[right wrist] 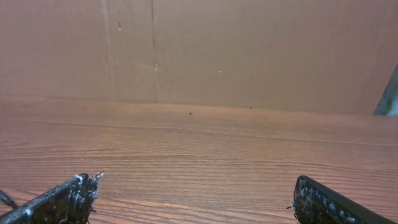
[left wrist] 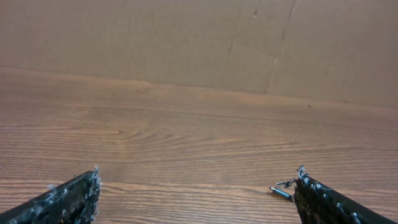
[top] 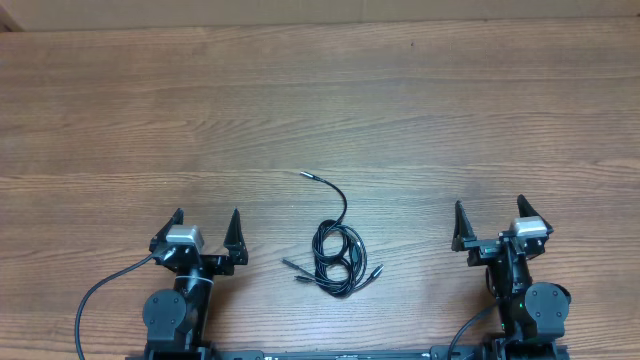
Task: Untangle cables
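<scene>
A tangle of thin black cables [top: 336, 257] lies coiled on the wooden table between the two arms, with one loose end running up to a plug tip [top: 306, 174] and other plug tips sticking out at the lower left and right. My left gripper [top: 207, 226] is open and empty, left of the tangle. My right gripper [top: 490, 214] is open and empty, right of it. In the left wrist view one plug tip [left wrist: 280, 192] shows beside the right finger of the open gripper [left wrist: 198, 186]. The right wrist view shows open fingers [right wrist: 198, 190] over bare wood.
The wooden table [top: 320, 110] stretches away behind the cables. A brown cardboard wall [left wrist: 199, 37] stands along the table's far edge. Thicker black arm cables [top: 95, 300] loop near the left base and by the right base.
</scene>
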